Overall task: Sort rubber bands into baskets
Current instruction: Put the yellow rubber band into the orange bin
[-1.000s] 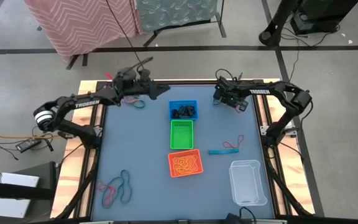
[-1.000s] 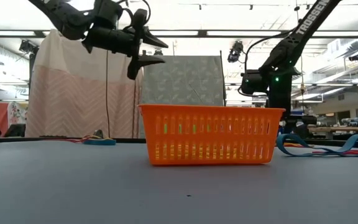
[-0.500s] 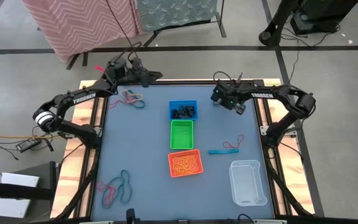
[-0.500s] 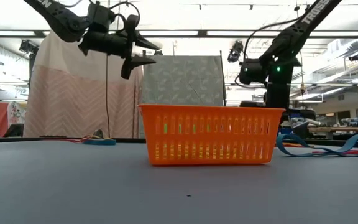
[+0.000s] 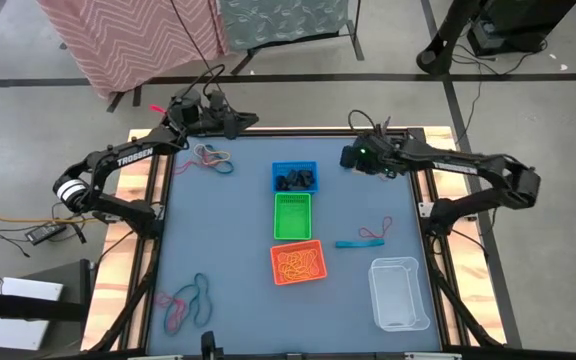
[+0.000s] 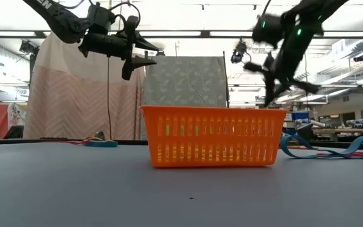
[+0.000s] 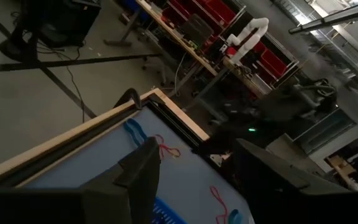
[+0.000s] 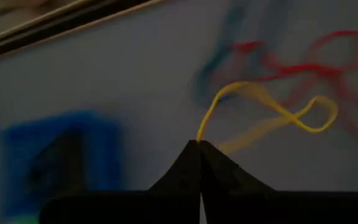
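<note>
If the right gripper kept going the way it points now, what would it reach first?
Probably the mat. The right gripper, shut on a yellow rubber band, points mostly down at the table; the blue basket lies off to the side of that line, though depth is unclear.

- Three small baskets in a row: blue basket (image 5: 295,177), green basket (image 5: 292,216), orange basket (image 5: 298,262).
- One clear tub (image 5: 400,292).
- Two arms, each with one gripper: left gripper (image 5: 240,122), right gripper (image 5: 351,157).
- One yellow band (image 8: 272,112) pinched at the right gripper's closed tips.
- Loose band clusters on the mat: three, individual bands too tangled to count.
</note>
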`<state>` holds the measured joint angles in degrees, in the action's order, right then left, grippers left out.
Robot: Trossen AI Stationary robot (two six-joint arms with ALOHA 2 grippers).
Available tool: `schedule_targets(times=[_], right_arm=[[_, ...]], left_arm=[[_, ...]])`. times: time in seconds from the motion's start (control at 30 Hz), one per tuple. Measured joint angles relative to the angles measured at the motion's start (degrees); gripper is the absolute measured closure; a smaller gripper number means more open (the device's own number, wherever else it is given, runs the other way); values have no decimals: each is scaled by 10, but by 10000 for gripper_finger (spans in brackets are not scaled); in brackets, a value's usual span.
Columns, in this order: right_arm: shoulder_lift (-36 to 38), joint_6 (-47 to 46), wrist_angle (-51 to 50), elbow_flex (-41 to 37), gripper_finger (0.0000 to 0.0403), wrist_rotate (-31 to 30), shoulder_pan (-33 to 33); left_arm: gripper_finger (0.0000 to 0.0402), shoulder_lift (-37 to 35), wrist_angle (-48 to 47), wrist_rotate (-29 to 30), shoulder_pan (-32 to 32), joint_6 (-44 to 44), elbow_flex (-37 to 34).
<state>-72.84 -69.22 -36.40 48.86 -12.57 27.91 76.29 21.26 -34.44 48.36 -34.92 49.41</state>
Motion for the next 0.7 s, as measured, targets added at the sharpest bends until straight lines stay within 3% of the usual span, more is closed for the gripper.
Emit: schedule_targets(times=[0.3,0.5,0.7], right_arm=[[69,82,209,0,400,129,-158],[34,98,348,1,400,228,-274],[-39,74,433,1,401,262,-363]], left_arm=[[195,0,-1,3,0,0,0],[195,0,-2,17,0,0,0],[195,0,-2,17,-1,-2,0]])
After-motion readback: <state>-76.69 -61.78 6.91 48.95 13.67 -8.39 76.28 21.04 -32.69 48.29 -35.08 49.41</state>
